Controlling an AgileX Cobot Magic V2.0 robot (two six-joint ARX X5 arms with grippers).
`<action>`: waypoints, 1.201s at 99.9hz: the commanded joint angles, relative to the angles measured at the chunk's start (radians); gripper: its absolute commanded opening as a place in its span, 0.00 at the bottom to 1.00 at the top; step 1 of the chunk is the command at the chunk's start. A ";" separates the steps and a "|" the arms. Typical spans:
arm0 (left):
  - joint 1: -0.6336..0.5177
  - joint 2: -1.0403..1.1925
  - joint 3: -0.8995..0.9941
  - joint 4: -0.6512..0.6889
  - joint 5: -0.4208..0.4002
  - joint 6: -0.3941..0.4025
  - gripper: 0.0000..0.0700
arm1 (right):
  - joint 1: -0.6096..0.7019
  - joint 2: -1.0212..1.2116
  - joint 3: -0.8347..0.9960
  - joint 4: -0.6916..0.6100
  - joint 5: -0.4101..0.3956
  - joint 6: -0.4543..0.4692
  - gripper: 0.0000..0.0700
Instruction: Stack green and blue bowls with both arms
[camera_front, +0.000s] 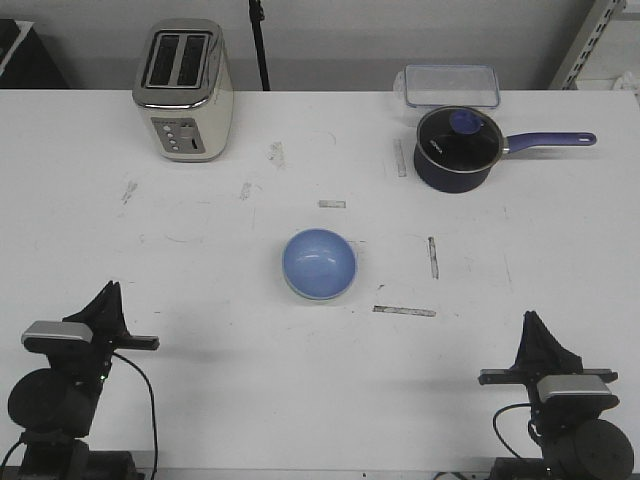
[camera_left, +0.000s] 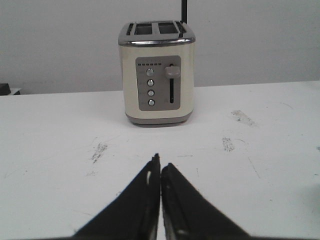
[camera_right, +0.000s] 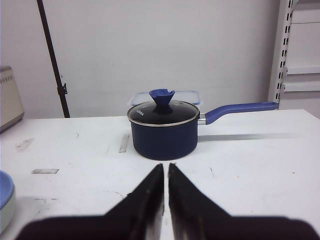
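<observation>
The white tabletop (camera_front: 200, 400) carries a cream two-slot toaster (camera_front: 185, 90) at the far left. A dark blue lidded saucepan (camera_front: 455, 148) with a long handle stands well to the toaster's right, a clear plastic lidded box (camera_front: 450, 85) just behind it. Nearer than the toaster and to its right sits the glossy periwinkle bowl (camera_front: 319, 263), pale green rim beneath suggesting the stack is made. Left gripper (camera_left: 160, 172) is moving and right gripper (camera_right: 166, 175) rests parked, both with fingers nearly touching, holding nothing. Any fresh reach risks knocking the bowls apart.
</observation>
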 joint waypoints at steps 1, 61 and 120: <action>0.001 -0.041 0.005 0.007 -0.002 0.001 0.00 | 0.001 -0.005 0.000 0.013 -0.001 0.013 0.01; -0.027 -0.237 -0.060 0.069 -0.040 0.003 0.00 | 0.001 -0.005 0.000 0.013 -0.001 0.013 0.01; -0.051 -0.243 -0.340 0.174 -0.061 0.001 0.00 | 0.001 -0.005 0.000 0.013 -0.001 0.013 0.01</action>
